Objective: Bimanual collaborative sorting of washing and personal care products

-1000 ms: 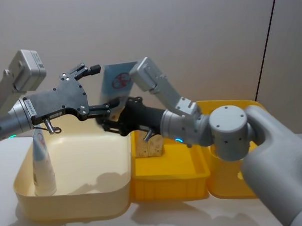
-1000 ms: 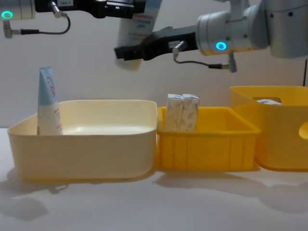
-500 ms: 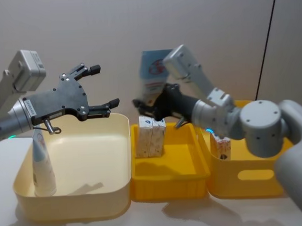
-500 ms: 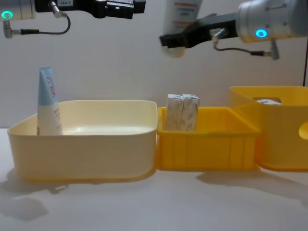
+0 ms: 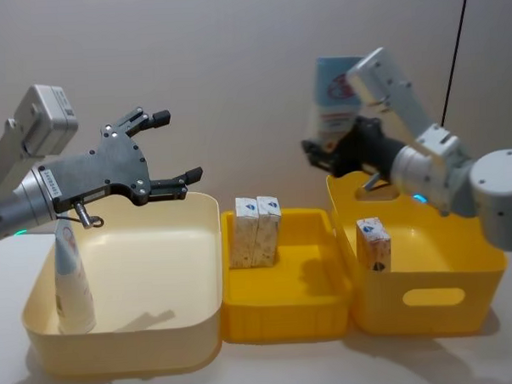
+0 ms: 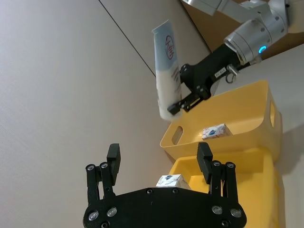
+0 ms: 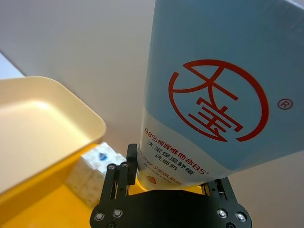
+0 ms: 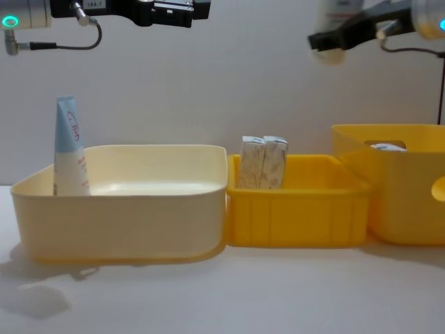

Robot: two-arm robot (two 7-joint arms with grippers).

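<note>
Three bins stand in a row on the tabletop, walls touching: a pale cream bin on the left, a low yellow bin in the middle, and a deeper yellow bin on the right.

The right tool is clamped on a pale-blue-and-white tube, which it holds high, crimped end up, above the far left corner of the deeper yellow bin. The tube's lower end hangs well clear of the bin's rim, with open air all round it. In the right wrist view the tube stands between the fingers, its red round logo facing the camera.

The left tool hovers above the far side of the cream bin with its fingers spread apart and nothing between them, well above the rim.

A second tube stands upright in the left near corner of the cream bin, against the wall; the rest of that bin's floor lies bare. Two white speckled boxes stand upright side by side, touching, at the far left of the middle bin, with free floor to their right and in front. One more box stands upright by the left wall of the deeper yellow bin.
</note>
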